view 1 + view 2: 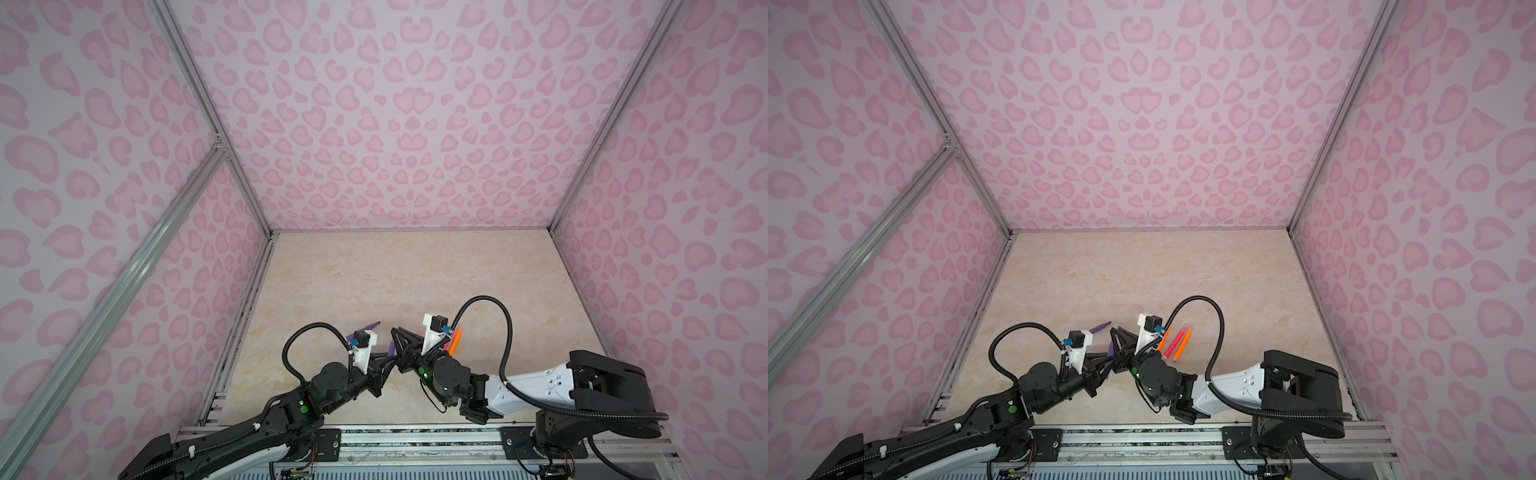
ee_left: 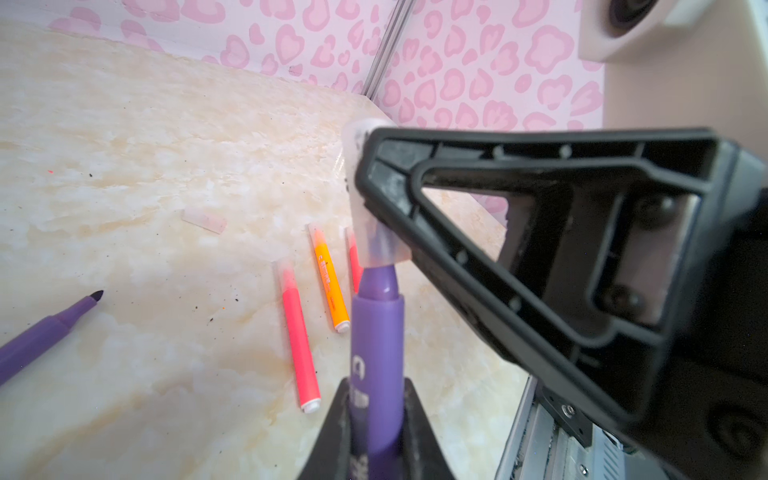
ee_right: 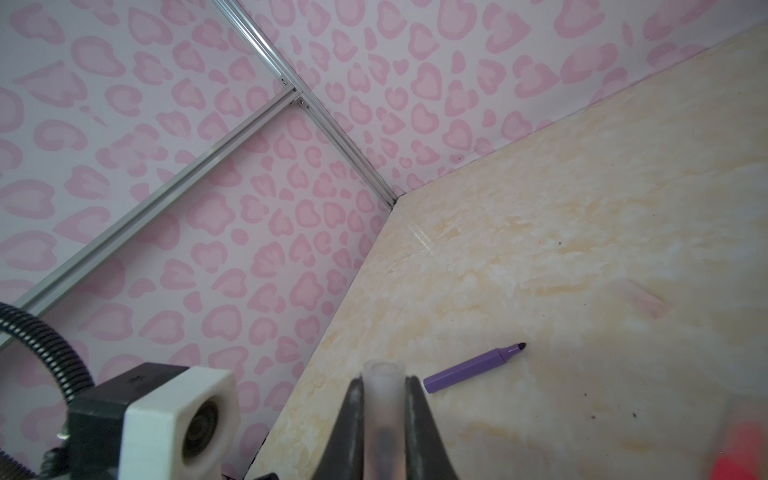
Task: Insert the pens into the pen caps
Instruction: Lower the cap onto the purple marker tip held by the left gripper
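Insertion step, above the table (image 2: 124, 145): the left claw (image 2: 376, 388), clamped on a purple pen (image 2: 377, 332), holds its tip inside the clear cap (image 2: 376, 245) pinched by the right claw (image 3: 383, 386); next, seemingly, a straight push along the pen's axis to seat it.

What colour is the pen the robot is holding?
Purple. The pen shows best in the left wrist view.

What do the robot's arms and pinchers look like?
The left arm and right arm are black with white shell parts. A ribbed black cable loops over each. White camera blocks with blue plugs sit on the wrists, and green lights glow. The left gripper and right gripper have black triangular fingers.
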`<move>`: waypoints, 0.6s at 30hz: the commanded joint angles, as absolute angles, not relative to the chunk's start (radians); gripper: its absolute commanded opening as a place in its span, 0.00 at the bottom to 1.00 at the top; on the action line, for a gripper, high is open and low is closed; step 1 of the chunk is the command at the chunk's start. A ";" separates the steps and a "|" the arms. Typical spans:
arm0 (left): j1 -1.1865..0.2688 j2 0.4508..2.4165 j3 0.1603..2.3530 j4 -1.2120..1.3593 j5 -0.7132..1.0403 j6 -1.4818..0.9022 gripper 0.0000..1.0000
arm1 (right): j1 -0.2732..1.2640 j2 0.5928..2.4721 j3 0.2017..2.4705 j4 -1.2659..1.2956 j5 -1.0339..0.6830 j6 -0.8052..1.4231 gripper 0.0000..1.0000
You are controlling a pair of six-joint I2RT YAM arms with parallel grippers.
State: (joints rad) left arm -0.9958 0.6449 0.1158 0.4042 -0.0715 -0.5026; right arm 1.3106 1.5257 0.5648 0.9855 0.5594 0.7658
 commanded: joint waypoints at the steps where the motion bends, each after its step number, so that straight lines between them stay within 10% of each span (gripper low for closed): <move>1: -0.994 0.636 0.112 0.450 -0.118 -0.514 0.03 | 1.321 1.541 0.556 1.043 0.534 0.750 0.00; 13: -0.994 0.617 0.106 0.447 -0.121 -0.515 0.03 | 1.355 1.615 0.506 1.307 0.520 0.660 0.14; 18: -0.994 0.607 0.106 0.437 -0.121 -0.514 0.03 | 1.357 1.594 0.520 1.268 0.514 0.638 0.37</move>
State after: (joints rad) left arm -0.9943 0.6109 0.1062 0.4129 -0.0883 -0.5064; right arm 1.3533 1.6039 0.5137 1.2476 0.5404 0.6678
